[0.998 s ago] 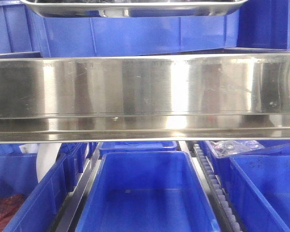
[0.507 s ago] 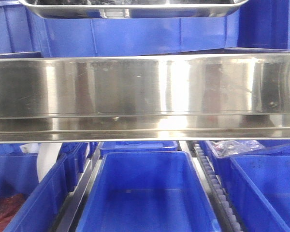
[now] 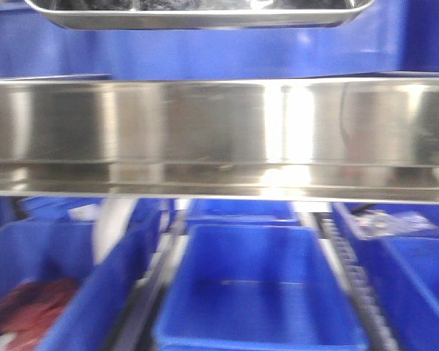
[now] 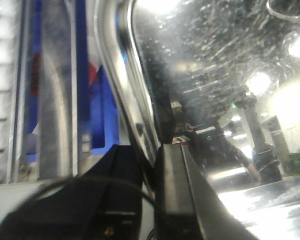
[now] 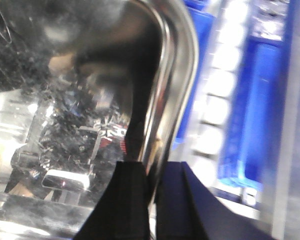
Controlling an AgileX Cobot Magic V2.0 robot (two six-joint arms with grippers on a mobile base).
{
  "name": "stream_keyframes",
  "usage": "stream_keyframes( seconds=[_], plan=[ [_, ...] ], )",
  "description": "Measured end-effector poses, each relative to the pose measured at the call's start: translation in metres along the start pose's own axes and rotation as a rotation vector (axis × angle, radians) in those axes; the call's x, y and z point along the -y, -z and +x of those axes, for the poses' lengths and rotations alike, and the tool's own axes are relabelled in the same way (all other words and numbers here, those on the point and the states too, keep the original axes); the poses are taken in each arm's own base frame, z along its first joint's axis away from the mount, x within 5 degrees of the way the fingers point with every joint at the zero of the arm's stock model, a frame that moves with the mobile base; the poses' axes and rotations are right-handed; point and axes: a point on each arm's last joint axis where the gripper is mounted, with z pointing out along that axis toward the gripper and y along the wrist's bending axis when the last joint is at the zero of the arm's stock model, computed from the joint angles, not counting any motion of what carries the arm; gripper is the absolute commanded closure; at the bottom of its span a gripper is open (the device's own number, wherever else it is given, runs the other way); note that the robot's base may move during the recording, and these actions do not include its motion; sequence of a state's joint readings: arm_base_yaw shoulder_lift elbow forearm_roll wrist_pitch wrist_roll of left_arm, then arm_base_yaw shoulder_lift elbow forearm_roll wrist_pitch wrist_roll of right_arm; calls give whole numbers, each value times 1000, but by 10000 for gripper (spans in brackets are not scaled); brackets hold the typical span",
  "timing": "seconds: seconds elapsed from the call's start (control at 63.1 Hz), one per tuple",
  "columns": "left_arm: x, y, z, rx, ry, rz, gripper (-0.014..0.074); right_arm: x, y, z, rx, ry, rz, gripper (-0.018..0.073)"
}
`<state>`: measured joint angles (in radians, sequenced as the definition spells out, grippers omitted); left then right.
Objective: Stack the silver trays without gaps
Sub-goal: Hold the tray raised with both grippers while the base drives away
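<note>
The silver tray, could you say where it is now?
The tray spans the front view's top edge, above the steel rail; left claw and right claw pinch its rim.

silver tray [image 3: 197,16] cut off @ top edge | front cam blurry

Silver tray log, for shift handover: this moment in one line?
left claw: shut on silver tray rim | right claw: shut on rim

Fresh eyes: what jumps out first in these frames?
A long brushed-steel rail spans the whole front view, with deep blue plastic bins below it and a shiny scuffed stainless-steel tray at the top edge. In the wrist views, the left hand and right hand each pinch a mirror-like tray rim.
</note>
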<state>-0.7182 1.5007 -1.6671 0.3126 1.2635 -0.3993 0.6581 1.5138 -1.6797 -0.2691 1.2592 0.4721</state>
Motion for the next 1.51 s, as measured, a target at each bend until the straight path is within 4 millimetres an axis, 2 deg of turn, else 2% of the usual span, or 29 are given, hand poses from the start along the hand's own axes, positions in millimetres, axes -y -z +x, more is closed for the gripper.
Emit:
stream_keyframes(
  seconds=[1.505],
  plan=[
    [0,0,0,0,-1,-2,644,0,0,0,0,2,0,503]
  ],
)
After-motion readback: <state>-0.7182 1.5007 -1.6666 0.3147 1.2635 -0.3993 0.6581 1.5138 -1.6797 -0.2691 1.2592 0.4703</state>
